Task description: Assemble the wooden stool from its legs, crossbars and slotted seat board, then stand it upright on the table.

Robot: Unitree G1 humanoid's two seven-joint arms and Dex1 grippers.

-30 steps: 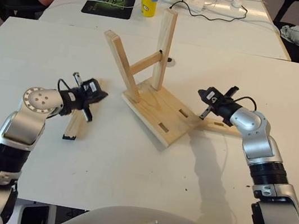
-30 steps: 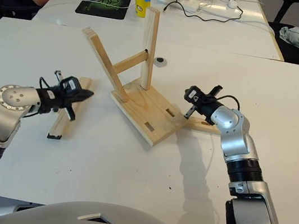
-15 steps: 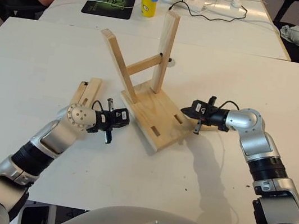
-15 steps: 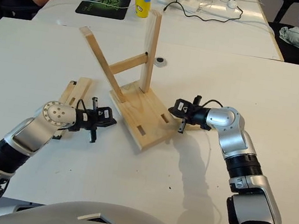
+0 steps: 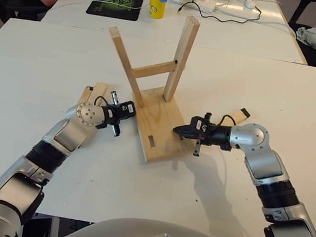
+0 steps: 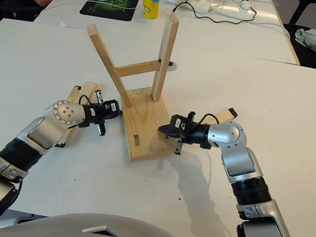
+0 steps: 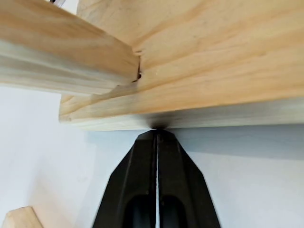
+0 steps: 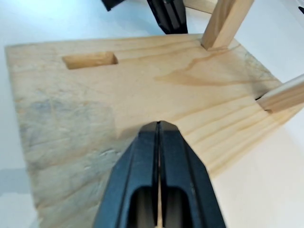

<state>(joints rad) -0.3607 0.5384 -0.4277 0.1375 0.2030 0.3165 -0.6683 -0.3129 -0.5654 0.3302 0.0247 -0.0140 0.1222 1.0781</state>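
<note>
Nearest you on the white desk [image 5: 134, 193] lies the slotted seat board [image 5: 159, 132], flat on its face, one corner pointing toward you. An empty slot [image 5: 150, 140] shows close to that near corner, and the right wrist view shows an open slot [image 8: 90, 59] too.

Your right pincer [image 5: 177, 131] comes in low from the right, fingers pressed together with nothing between them. Its tip lies over the board's right edge; it looks to be on the wood, though contact is hard to confirm.

Your left pincer [image 5: 127, 108] is at the board's left edge, fingers together as well. In the left wrist view the tip meets the edge of the board just below where a leg joins it.

Left of that, partly under your left forearm, two loose wooden pieces [image 5: 94, 93] lie side by side. Out to the right, a further loose piece [image 5: 240, 114] lies behind your right arm.

From the board's far half rise two legs: the upright leg [image 5: 180, 59] stands nearly straight, the tilted leg [image 5: 124, 59] leans left, and a crossbar [image 5: 153, 70] joins them.

Beyond, on a second desk, are a mouse pad [image 5: 113, 2] and a yellow bottle [image 5: 158, 1].
</note>
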